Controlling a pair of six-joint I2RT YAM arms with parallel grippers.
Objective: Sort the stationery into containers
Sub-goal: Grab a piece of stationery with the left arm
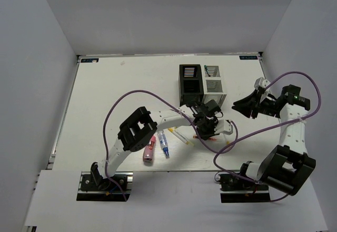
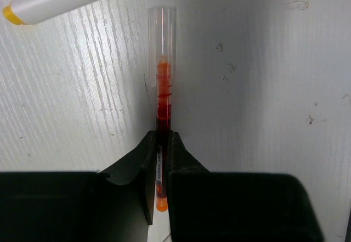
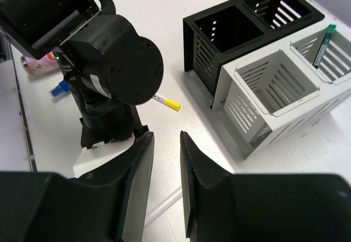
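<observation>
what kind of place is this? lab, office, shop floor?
Likely a robotics lab test cell, not an office: plain wall panels box in a white table, the left arm and right arm are bolted at its near edge, and the props are a black organiser and a white organiser.

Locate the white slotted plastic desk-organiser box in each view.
Top external: white slotted desk-organiser box upper centre, right of the black slotted box.
Left wrist: not in view.
Right wrist: right side, nearer than the black one.
Shared landmark: left gripper, shut on a clear red-inked pen; below the boxes in top external, left of centre in right wrist.
</observation>
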